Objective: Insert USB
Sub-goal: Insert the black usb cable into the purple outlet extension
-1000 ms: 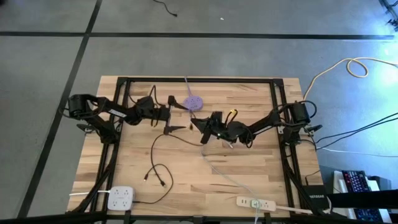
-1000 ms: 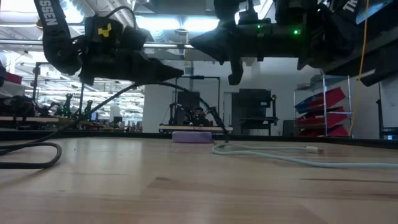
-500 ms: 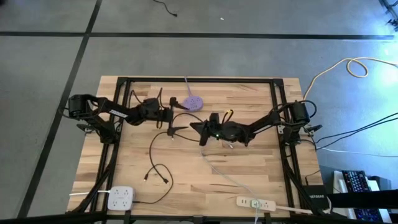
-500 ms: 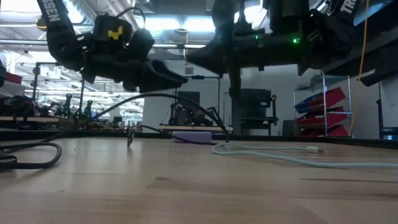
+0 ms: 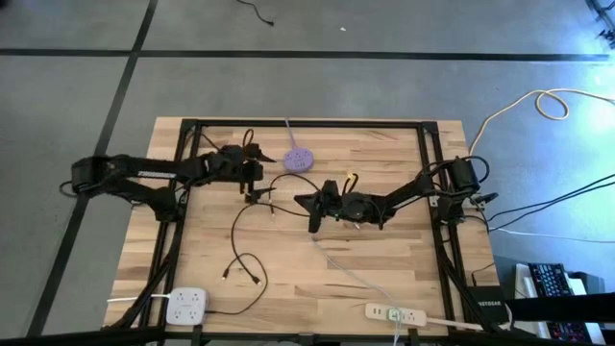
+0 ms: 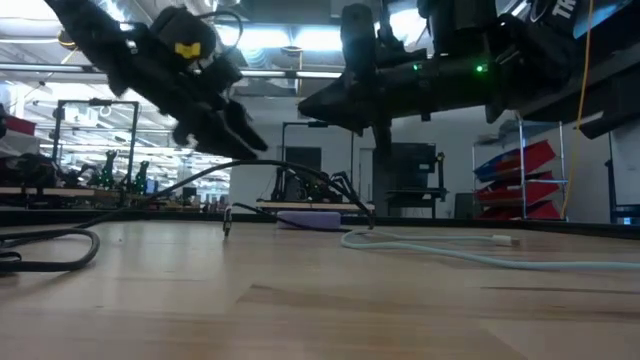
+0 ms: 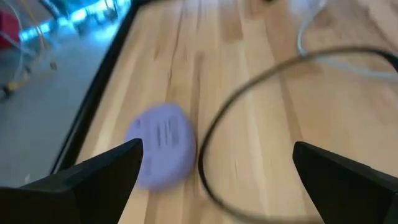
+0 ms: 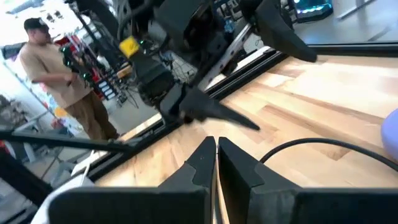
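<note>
The purple round hub (image 5: 299,159) lies flat near the table's far edge and also shows in the left wrist view (image 7: 161,152). A black USB cable (image 5: 234,223) loops over the middle of the table, and part of it arches clear of the wood (image 6: 270,168). A small plug end (image 6: 228,220) hangs just over the tabletop. My left gripper (image 5: 253,185) is open and tipped downward, left of the hub, with the cable loop (image 7: 214,124) lying ahead between its fingers. My right gripper (image 8: 216,155) is shut and hovers mid-table (image 5: 306,204), pointing toward the left arm. My right gripper is shut where the black cable (image 8: 292,146) runs up beside its fingertips (image 8: 239,165). The fingers hide the place of contact. It comes in level from the table's right side. The cable arches above the table from there, slack.
A pale cable (image 5: 351,274) trails from the table's middle to a white power strip (image 5: 394,313) at the near edge. A second white strip (image 5: 187,306) sits at the near left corner. A person (image 8: 59,78) stands beyond the table. A black frame (image 5: 307,125) borders the wood.
My left gripper has drawn back toward the table's left and tipped from level to pointing down, and its arm has stretched out leftward. The cable's hanging plug end has come into view over the table and shifted toward the hub. My right gripper has come down a little and turned slightly.
</note>
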`<state>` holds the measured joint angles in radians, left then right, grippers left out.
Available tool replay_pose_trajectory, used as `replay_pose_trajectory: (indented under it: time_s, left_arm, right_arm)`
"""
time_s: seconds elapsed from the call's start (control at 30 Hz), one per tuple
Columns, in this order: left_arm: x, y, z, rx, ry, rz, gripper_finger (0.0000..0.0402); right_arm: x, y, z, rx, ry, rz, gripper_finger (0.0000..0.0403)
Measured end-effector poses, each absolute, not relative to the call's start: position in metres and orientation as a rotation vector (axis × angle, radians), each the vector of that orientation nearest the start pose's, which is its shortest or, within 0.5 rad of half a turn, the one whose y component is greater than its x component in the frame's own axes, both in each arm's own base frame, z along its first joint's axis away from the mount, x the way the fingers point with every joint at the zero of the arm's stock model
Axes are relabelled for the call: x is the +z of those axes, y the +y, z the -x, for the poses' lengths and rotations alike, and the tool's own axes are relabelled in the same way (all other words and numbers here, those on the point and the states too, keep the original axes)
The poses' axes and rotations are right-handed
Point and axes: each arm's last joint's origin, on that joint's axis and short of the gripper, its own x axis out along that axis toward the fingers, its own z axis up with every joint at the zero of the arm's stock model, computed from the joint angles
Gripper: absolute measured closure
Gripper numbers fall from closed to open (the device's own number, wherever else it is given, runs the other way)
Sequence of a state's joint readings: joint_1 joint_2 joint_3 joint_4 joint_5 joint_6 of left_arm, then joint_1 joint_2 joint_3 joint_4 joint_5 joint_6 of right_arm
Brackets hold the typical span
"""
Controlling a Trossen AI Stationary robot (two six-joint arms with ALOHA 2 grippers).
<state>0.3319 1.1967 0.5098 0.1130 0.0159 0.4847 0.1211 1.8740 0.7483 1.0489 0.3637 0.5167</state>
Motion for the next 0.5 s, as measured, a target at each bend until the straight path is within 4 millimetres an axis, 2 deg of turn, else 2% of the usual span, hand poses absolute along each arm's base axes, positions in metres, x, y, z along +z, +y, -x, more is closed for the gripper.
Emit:
replay_pose_trajectory:
  time_s: [0.07, 0.17, 0.3, 0.5]
  left_arm:
    - [0.186, 0.071, -0.216, 0.136, 0.695, -0.396, 0.0002]
    - [0.184, 0.061, -0.221, 0.068, 0.693, -0.482, 0.0002]
    - [0.171, 0.048, -0.23, -0.016, 0.763, -0.711, 0.0002]
    - [0.156, 0.042, -0.237, 0.003, 0.873, -0.878, 0.0002]
  right_arm:
    - [0.152, 0.033, -0.352, -0.255, 0.021, -0.473, 0.0403]
    - [0.151, 0.032, -0.352, -0.246, 0.04, -0.453, 0.0403]
    - [0.15, 0.032, -0.352, -0.248, 0.048, -0.418, 0.0403]
    - [0.148, 0.032, -0.351, -0.246, 0.073, -0.408, 0.0403]
